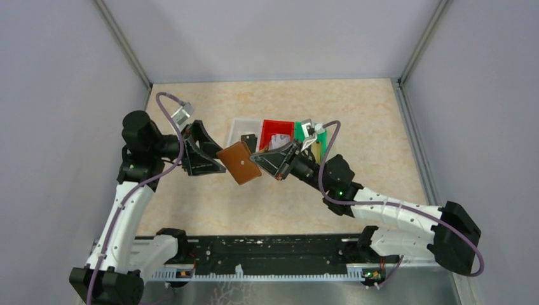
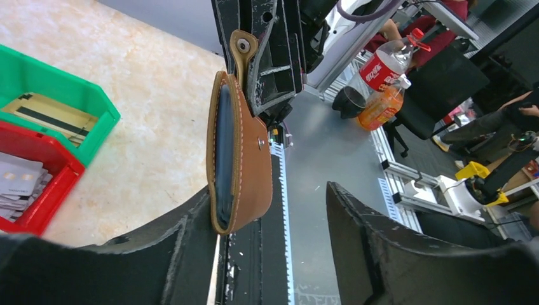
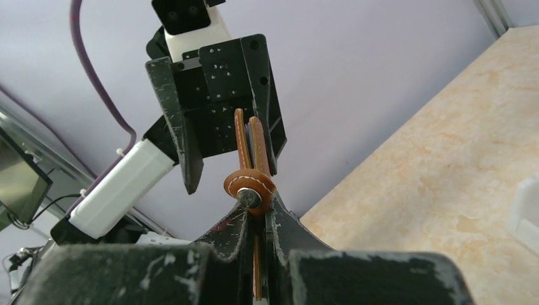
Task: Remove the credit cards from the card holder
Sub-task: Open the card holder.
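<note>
Seen are 1 card holder [image 1: 239, 162], 3 bins (1 clear bin [image 1: 236, 129], 1 red bin [image 1: 277, 125], 1 green bin [image 2: 95, 101]), 1 black card [image 1: 248, 139], 1 gold card [image 2: 47, 114], silvery cards [image 2: 19, 184] in a stack, no. unclear, 2 drink bottles [image 2: 389, 63] & 2 arms [image 1: 127, 203].

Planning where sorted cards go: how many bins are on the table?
3, in a row: clear bin on the left, red bin in the middle, green bin on the right, partly covered. More may be hidden.
</note>
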Available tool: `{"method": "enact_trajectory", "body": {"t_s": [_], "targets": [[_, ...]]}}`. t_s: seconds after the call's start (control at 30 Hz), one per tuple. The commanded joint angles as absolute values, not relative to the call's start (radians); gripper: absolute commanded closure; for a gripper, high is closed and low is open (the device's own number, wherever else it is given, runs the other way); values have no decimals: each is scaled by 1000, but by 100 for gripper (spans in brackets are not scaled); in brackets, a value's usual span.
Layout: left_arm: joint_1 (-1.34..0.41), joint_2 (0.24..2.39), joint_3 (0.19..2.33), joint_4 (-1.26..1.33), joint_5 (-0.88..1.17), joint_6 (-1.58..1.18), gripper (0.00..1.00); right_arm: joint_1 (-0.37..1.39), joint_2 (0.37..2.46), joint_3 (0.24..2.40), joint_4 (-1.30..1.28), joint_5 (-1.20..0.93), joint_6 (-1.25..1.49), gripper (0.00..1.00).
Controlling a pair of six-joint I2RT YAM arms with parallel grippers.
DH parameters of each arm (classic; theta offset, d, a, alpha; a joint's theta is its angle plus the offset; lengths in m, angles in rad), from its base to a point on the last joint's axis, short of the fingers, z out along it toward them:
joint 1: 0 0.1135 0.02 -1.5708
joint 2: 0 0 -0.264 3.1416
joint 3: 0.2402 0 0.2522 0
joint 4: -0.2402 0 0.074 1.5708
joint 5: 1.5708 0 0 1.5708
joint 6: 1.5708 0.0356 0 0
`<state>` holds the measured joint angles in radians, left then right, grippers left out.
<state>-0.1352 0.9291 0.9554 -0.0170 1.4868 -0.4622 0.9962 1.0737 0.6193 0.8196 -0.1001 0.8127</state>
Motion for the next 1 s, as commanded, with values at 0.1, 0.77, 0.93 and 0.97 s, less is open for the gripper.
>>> {"method": "enact_trajectory", "body": {"t_s": [0.1, 0.77, 0.93, 0.97], "targets": [[-140, 916, 992, -138, 1536, -274, 37, 973, 1049, 713, 777, -179, 799, 100], [-140, 885, 982, -161, 1554, -166, 100, 957, 1106, 711, 926, -305, 890, 77], [-140, 892, 991, -161, 1551, -164, 100, 940, 1107, 686, 965, -300, 932, 78], [-140, 891, 991, -161, 1550, -164, 100, 940, 1108, 684, 968, -299, 935, 81]]}}
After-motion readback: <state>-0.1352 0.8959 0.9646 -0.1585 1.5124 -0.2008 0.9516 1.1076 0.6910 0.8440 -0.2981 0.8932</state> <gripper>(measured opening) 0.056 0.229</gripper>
